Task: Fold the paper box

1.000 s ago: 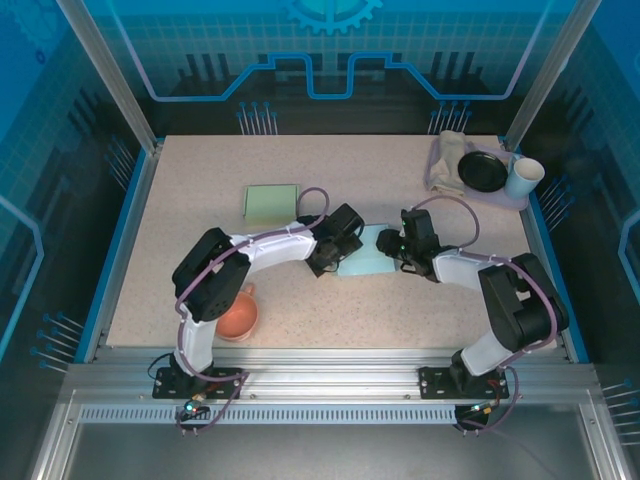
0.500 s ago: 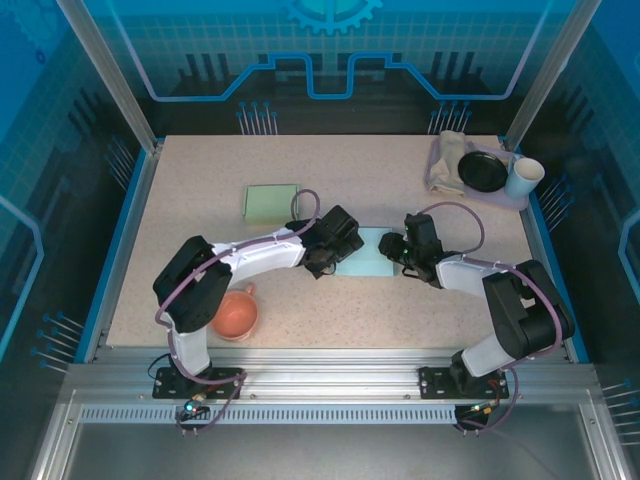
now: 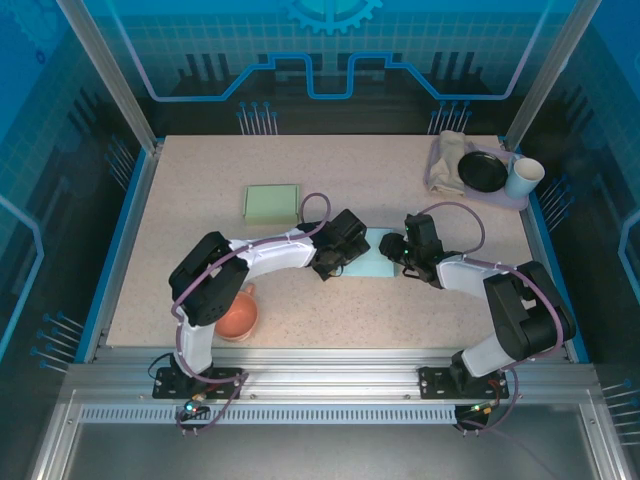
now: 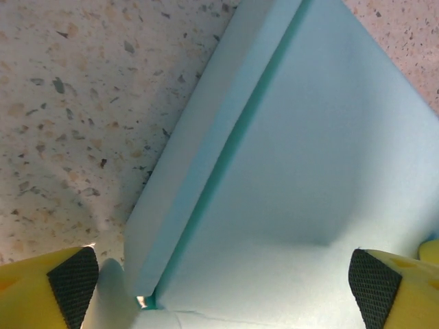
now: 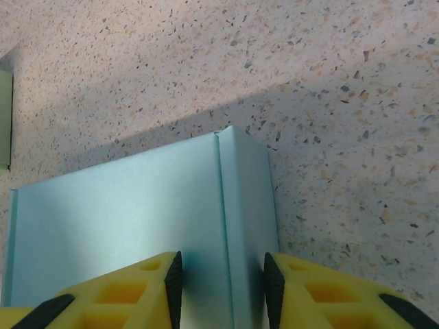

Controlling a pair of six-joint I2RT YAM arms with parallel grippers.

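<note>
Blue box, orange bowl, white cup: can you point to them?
blue box (image 3: 368,257), top view, its flat top face
orange bowl (image 3: 238,318), top view, its inside
white cup (image 3: 522,180), top view, its side wall

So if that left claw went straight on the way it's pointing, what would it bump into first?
The light blue folded paper box. The left gripper points straight at it with jaws wide open, and the box looks very close, though depth is hard to judge.
</note>
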